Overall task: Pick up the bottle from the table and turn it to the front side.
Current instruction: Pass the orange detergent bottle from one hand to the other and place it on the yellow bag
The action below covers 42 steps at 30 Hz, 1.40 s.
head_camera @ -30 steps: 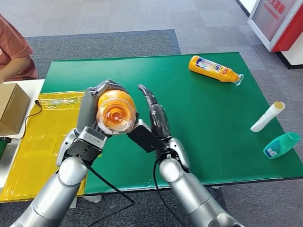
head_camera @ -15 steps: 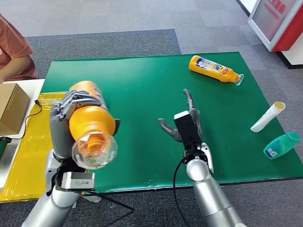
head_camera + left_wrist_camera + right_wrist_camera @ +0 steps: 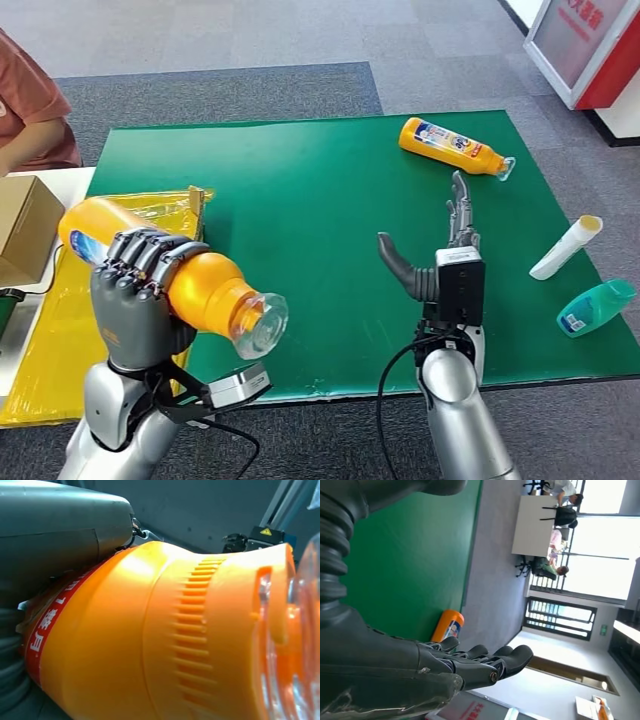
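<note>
My left hand [image 3: 140, 295] grips an orange bottle [image 3: 198, 283] around its middle and holds it on its side above the table's front left, its clear cap [image 3: 260, 325] pointing right and toward me. Up close, the bottle [image 3: 158, 635] shows ribbed shoulders and a red label strip. My right hand [image 3: 445, 262] stands upright over the green mat [image 3: 317, 190] at front centre-right, fingers straight, thumb out, holding nothing. Its fingers [image 3: 478, 665] are straight in the wrist view.
A second orange bottle [image 3: 453, 146] lies at the mat's far right. A white tube [image 3: 564, 247] and a teal bottle [image 3: 595, 305] lie near the right edge. A yellow bag [image 3: 53, 330] covers the left; a cardboard box [image 3: 23, 228] and a person's sleeve [image 3: 30, 110] lie beyond.
My left hand has swung the bottle left and turned it so its cap points right instead of at the camera. My right hand has let go and moved right, now upright.
</note>
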Tool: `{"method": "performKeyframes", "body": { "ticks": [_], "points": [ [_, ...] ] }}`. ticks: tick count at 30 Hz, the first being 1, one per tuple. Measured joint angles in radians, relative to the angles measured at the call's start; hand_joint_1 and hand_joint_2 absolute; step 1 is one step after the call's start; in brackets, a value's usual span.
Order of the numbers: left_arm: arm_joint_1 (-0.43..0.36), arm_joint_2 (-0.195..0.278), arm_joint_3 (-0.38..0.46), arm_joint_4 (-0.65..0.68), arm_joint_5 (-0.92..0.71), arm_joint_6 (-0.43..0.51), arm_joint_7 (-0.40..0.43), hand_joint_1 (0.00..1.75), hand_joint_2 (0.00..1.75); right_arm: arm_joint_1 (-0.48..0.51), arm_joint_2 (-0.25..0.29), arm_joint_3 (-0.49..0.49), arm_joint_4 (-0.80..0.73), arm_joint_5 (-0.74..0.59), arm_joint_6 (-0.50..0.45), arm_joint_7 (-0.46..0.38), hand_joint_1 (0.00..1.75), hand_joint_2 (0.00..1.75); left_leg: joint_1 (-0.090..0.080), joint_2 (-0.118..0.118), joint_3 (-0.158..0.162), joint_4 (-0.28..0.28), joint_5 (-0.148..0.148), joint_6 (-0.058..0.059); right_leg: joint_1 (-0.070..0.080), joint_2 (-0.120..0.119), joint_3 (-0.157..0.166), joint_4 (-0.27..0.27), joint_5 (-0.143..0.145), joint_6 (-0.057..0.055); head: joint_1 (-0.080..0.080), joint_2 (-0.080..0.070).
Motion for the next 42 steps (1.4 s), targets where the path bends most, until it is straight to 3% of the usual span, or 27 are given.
{"method": "performKeyframes", "body": {
  "ticks": [5,10,17,23,28,34,38,42],
  "points": [
    [0.000,-0.004,0.043,0.133,-0.041,-0.023,0.097,1.75,1.75,0.027,-0.010,0.001,-0.124,0.013,-0.013,-0.011,0.00,1.75,0.000,0.000,0.000,0.000,0.000,0.000,0.000,0.000,0.000,0.000,0.000,0.000,0.000,0.000],
    [-0.025,0.001,0.076,0.306,-0.037,-0.038,0.119,1.75,1.75,0.031,-0.022,0.004,-0.210,0.035,-0.014,0.004,0.00,1.75,0.000,0.000,0.000,0.000,0.001,0.000,0.000,0.000,0.000,0.000,0.001,-0.001,0.000,0.000],
    [-0.046,0.003,0.089,0.392,-0.061,-0.078,0.142,1.75,1.75,0.031,-0.028,0.005,-0.242,0.036,-0.014,0.001,0.00,1.75,0.000,0.000,0.000,0.000,0.000,0.000,0.000,0.000,0.000,0.000,0.001,0.000,0.000,0.000],
    [-0.169,0.027,0.122,0.642,-0.048,-0.216,0.169,1.75,1.75,0.020,-0.035,0.016,-0.283,0.039,-0.011,-0.011,0.00,1.75,0.000,0.000,0.000,0.000,0.002,-0.001,0.000,0.000,0.000,0.000,0.002,-0.002,0.000,0.000],
    [-0.267,0.050,0.163,0.901,-0.043,-0.238,0.182,1.75,1.75,0.009,-0.041,0.033,-0.316,0.041,-0.008,-0.012,0.00,1.75,0.000,0.000,0.000,0.000,0.003,-0.002,0.001,0.000,-0.001,0.001,0.003,-0.003,0.000,0.000],
    [-0.325,0.065,0.214,1.090,-0.034,-0.239,0.233,1.75,1.75,0.005,-0.055,0.035,-0.323,0.039,-0.006,-0.012,0.00,1.75,0.000,0.000,0.001,0.000,0.002,-0.002,0.000,0.000,0.001,0.001,0.002,-0.002,0.000,0.000],
    [-0.357,0.070,0.245,1.158,-0.042,-0.215,0.253,0.00,1.75,0.007,-0.064,0.035,-0.328,0.040,-0.009,-0.017,0.00,1.75,0.000,0.002,0.006,-0.001,0.000,-0.004,0.000,0.002,0.004,0.001,0.003,-0.004,0.000,0.000],
    [-0.365,0.074,0.274,1.189,-0.055,-0.179,0.252,0.00,1.75,0.012,-0.070,0.034,-0.337,0.045,-0.014,-0.020,0.00,1.75,0.001,0.003,0.009,-0.002,0.001,-0.006,0.001,0.004,0.005,0.001,0.003,-0.006,0.000,0.000]
  ]
}}
